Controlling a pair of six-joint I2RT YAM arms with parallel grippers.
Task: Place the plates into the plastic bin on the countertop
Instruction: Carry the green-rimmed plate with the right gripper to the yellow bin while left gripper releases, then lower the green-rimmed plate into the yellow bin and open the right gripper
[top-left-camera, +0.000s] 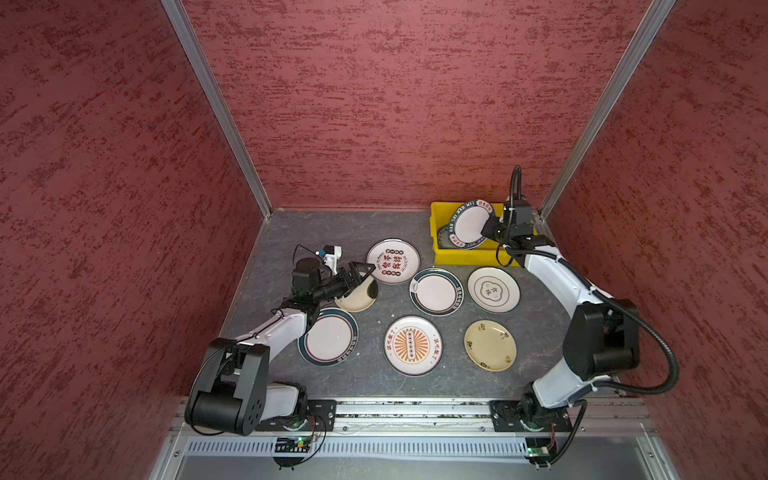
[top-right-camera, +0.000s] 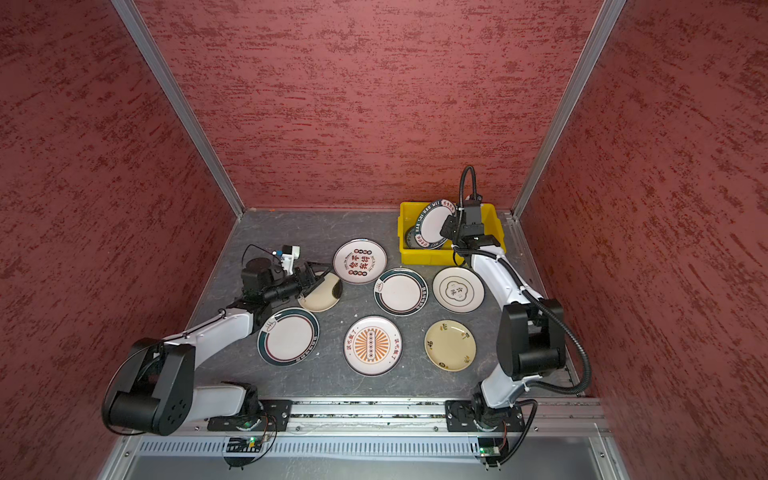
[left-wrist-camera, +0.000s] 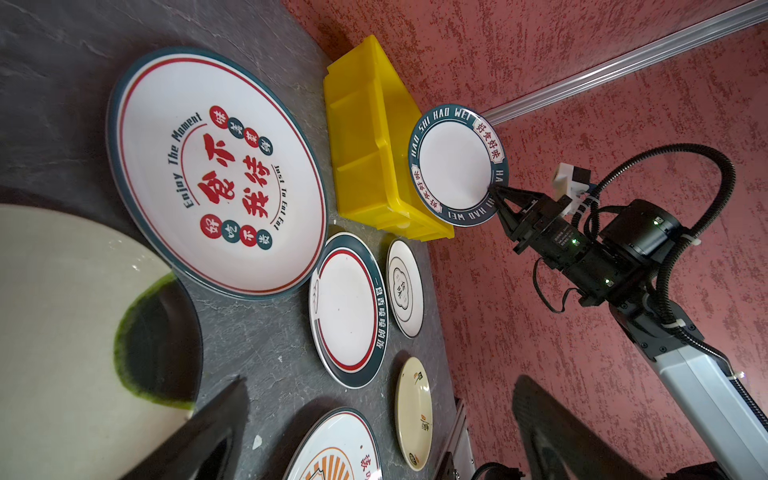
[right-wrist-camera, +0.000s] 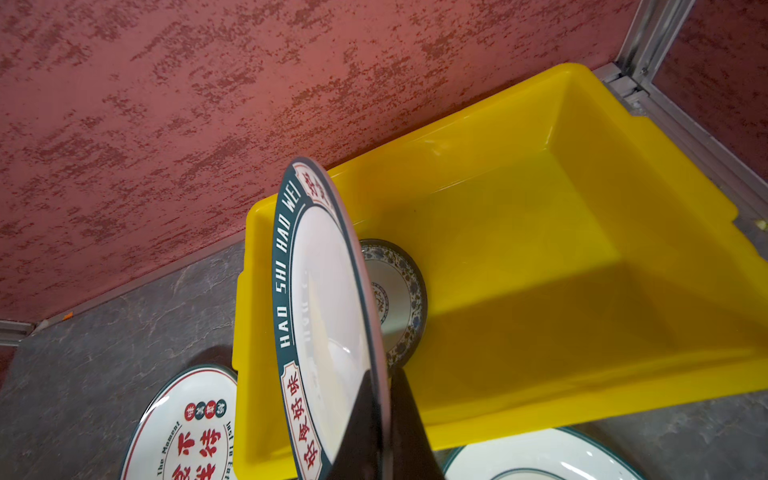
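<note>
A green-rimmed plate (top-left-camera: 469, 222) is pinched by the right gripper (top-left-camera: 484, 229) over the yellow bin (top-left-camera: 465, 257) — left gripper (top-left-camera: 365, 275) seen spread wide.

Bin (right-wrist-camera: 582, 232) is smooth, glossy yellow plastic with highlights on the inner walls. Plates (top-left-camera: 393, 261) look glazed and shiny, and the HAO WEI plate (right-wrist-camera: 328, 299) is slick enough to show reflections across its face. Countertop (top-left-camera: 332, 232) is matt, dark stone-look with pale veins, walls (top-left-camera: 395, 104) a coarse matt red texture coat, posts (top-left-camera: 217, 104) bare brushed metal, arm shells (top-left-camera: 282, 330) smooth white plastic, conduit (left-wrist-camera: 688, 148) ribbed black plastic.
</note>
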